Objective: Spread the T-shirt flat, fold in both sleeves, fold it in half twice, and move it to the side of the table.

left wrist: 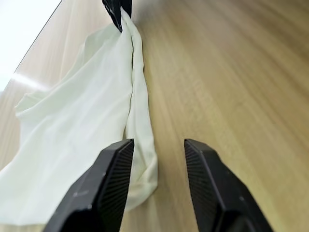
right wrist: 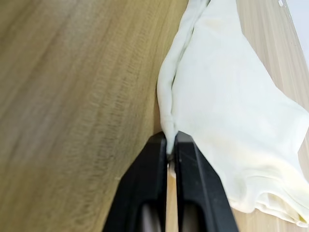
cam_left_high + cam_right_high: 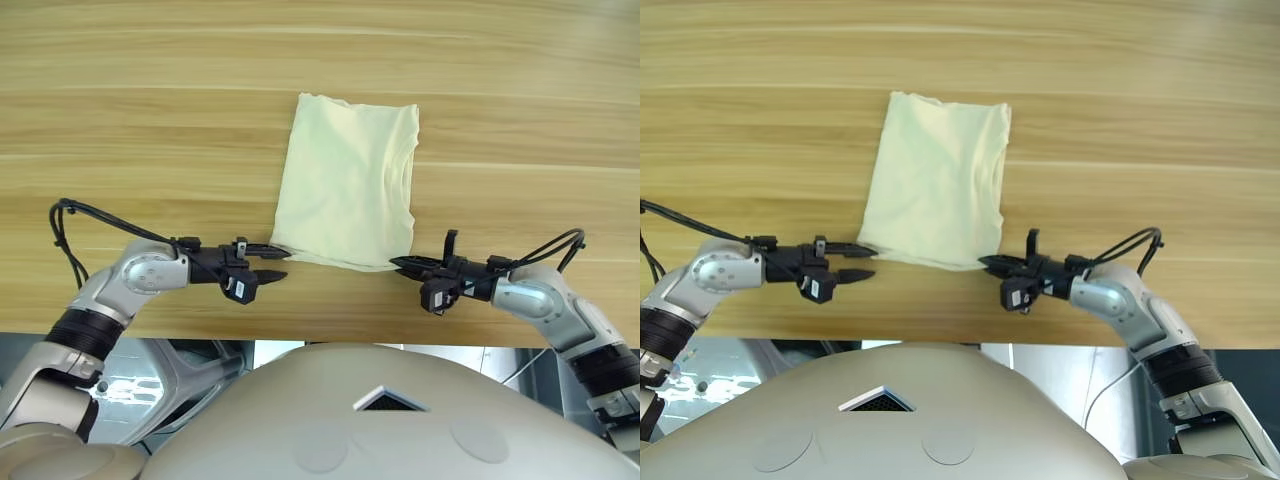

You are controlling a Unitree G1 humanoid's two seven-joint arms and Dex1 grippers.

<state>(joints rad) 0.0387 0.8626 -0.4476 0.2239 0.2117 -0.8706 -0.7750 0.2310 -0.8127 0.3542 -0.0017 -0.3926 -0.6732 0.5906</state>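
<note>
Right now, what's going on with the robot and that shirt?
A robot is folding a pale yellow T-shirt on a wooden table. It lies already folded narrow. The right gripper has its jaws shut on its near right corner; the left gripper, jaws open, sits at the near left corner.

The T-shirt [image 3: 347, 180] lies on the desk [image 3: 150, 120] between the two hands and reaches beyond them. One near corner sits just beside the left hand [image 3: 283, 262], the other inside the right hand [image 3: 397, 264].
</note>
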